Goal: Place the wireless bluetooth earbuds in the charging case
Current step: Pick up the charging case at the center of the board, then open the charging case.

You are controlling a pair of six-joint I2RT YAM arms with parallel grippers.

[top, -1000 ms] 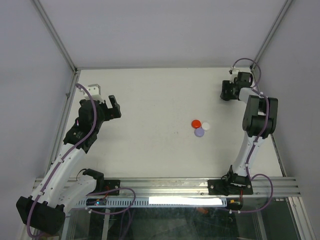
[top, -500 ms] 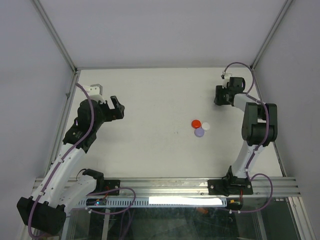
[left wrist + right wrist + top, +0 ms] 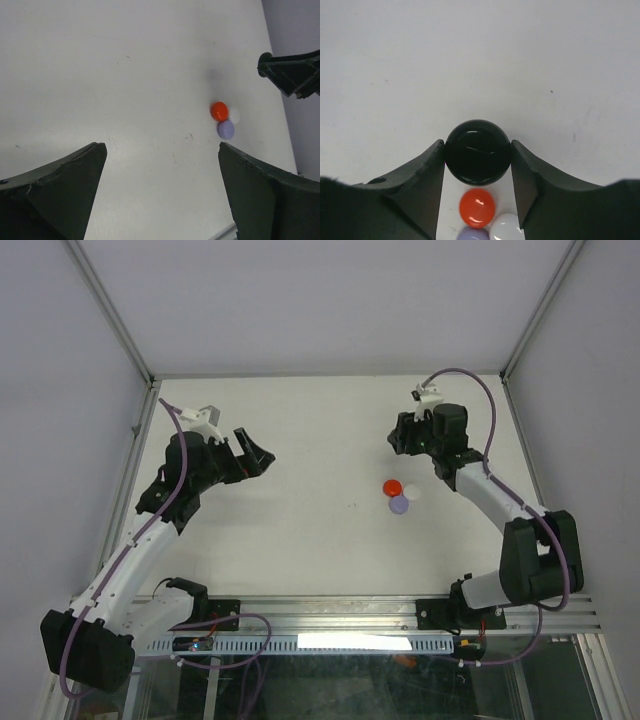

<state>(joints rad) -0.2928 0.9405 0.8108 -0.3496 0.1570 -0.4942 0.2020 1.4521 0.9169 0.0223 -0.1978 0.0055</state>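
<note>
Well, three little round discs sit close together on the white table (image 3: 300, 560). The lavender disc (image 3: 400, 505) is the one nearest the arm bases. It lies just in front of the red disc (image 3: 392, 487) and seems to touch it. The white disc (image 3: 412, 492) is just to the right of the red disc, right up against it. The left wrist camera shows the same three as one tight little bunch.

Farther back, and well off to the left of the red disc, hangs the left gripper (image 3: 255, 455). Its jaws are spread as wide as they go, and they hold nothing.

Farthest back is the right gripper (image 3: 400, 435), just behind the red disc. Its jaws are partly closed and pinch the black disc (image 3: 478, 152), a shiny round piece, one jaw on each side. The fingers (image 3: 420, 192) press right against it. From the right wrist camera the red disc shows just under the black disc, in the gap between the fingers. The black disc is lifted off the table.
</note>
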